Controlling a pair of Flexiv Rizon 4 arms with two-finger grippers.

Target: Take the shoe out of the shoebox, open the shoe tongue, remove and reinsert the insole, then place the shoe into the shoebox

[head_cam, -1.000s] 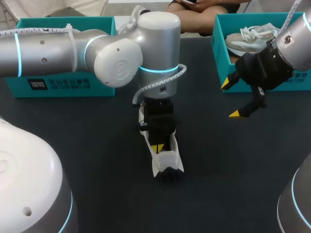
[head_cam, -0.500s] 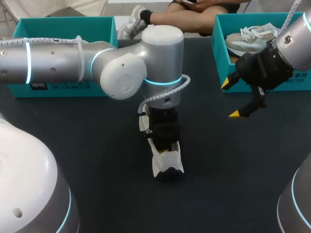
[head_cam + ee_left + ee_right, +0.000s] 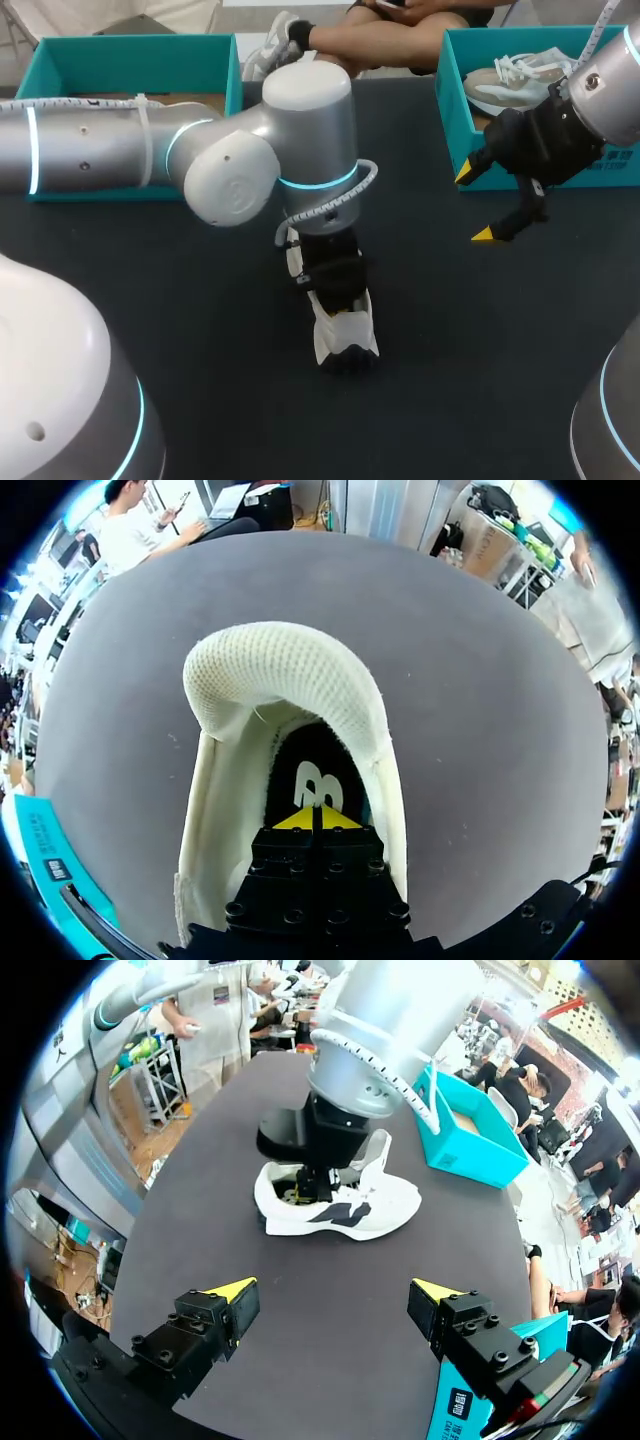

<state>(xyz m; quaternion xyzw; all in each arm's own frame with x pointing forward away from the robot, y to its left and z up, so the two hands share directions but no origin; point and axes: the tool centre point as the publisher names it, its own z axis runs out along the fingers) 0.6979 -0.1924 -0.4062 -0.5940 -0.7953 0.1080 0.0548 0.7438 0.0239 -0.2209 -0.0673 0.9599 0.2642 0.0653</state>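
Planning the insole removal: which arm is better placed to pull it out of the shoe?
Left. Its tool is down inside the shoe, tips together right over the insole. The right tool hangs open beside the right shoebox, well apart from the shoe.

right gripper [image 3: 332,1290]: fingers spread wide apart, held up over the dark table [image 3: 200,1170]
shoe [image 3: 345,1210]: white with a dark side mark, sat on its sole ahead of the gripper, well apart from it
left gripper [image 3: 300,1192]: pushed down into the shoe's opening, tips hard to make out
shoebox [image 3: 470,1140]: teal, seen just past the shoe, beside the left arm [image 3: 385,1020]
second teal box [image 3: 455,1405]: parked right beside one finger
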